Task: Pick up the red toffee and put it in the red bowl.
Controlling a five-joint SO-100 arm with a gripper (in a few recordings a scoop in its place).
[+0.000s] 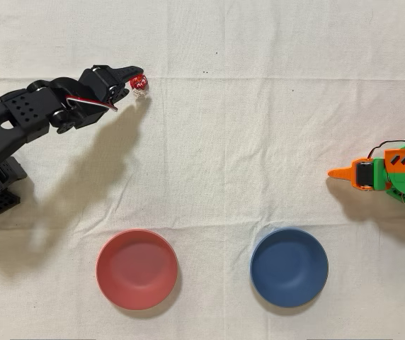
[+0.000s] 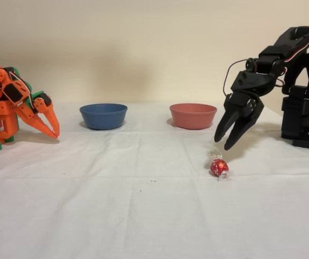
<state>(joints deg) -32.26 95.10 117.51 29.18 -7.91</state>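
The red toffee [image 2: 219, 167] lies on the white cloth of the desk [image 2: 116, 205], its clear twisted ends sticking out to either side. In the fixed view it sits at the near right, in front of both bowls and well apart from them. The black arm's pincer [image 2: 227, 141] hangs just above it with tips pointing down, jaws a little apart and gripping nothing. In the overhead view the pincer [image 1: 138, 76] appears to meet the toffee [image 1: 140, 84] at the upper left, though the side view suggests a gap between them.

The red bowl [image 2: 193, 115] stands upright farther back in the fixed view, to the left of the pincer; from overhead its inside [image 1: 137, 269] is bare. The dark blue bowl [image 2: 103, 116] stands beside it, apart, further left in the fixed view, and also holds nothing [image 1: 289, 267]. The idle orange arm [image 2: 14, 105] rests at the far left of the fixed view.
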